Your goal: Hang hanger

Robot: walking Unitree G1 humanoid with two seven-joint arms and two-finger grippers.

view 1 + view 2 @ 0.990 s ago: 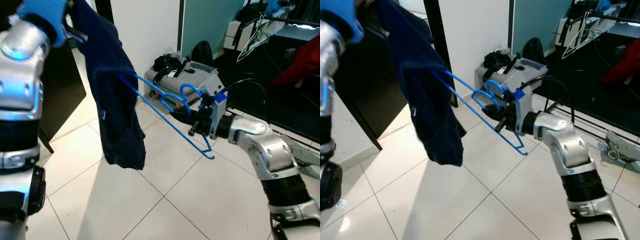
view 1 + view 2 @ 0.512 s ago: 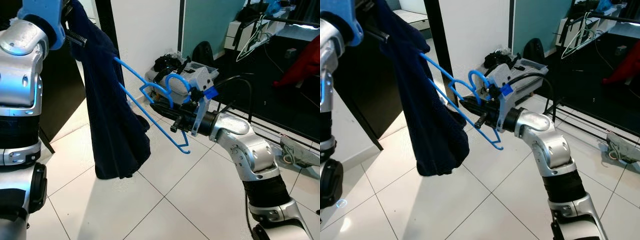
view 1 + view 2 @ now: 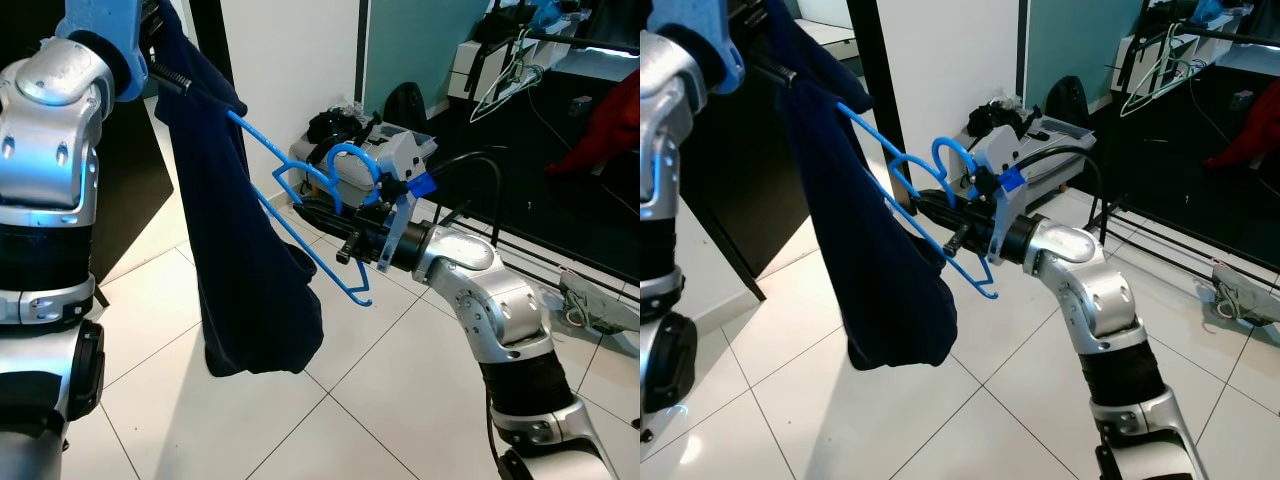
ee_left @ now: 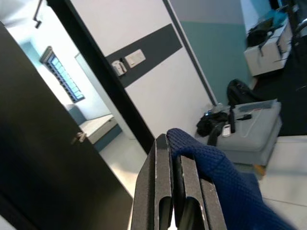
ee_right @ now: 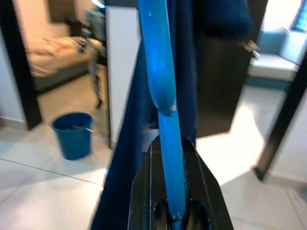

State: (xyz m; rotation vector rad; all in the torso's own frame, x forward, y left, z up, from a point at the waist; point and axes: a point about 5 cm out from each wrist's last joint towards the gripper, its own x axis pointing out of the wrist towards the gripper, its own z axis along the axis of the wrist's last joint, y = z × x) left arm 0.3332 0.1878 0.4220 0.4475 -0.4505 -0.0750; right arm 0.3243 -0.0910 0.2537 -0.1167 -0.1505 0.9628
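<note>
A dark navy garment [image 3: 240, 240] hangs from my left gripper [image 3: 160, 55], raised at the upper left; in the left wrist view the fingers [image 4: 165, 191] are shut on a fold of the cloth [image 4: 211, 177]. My right gripper [image 3: 330, 225] at mid-scene is shut on a blue plastic hanger [image 3: 300, 190], gripping it by the middle below the hook. One arm of the hanger reaches up-left into the garment's top. In the right wrist view the hanger bar [image 5: 163, 86] runs out from between the fingers [image 5: 144, 201] toward the navy cloth [image 5: 129, 158].
A grey case [image 3: 375, 155] with black gear on it stands on the tiled floor behind the hanger. A clothes rail with a white hanger [image 3: 500, 85] and a red garment [image 3: 605, 120] is at the far right. A dark door [image 3: 730, 200] stands on the left. A blue bucket [image 5: 72, 134] sits on the floor.
My right gripper has carried the hanger left and pushed its arm further into the garment's top. The cloth has swung and now hangs lower and nearer.
</note>
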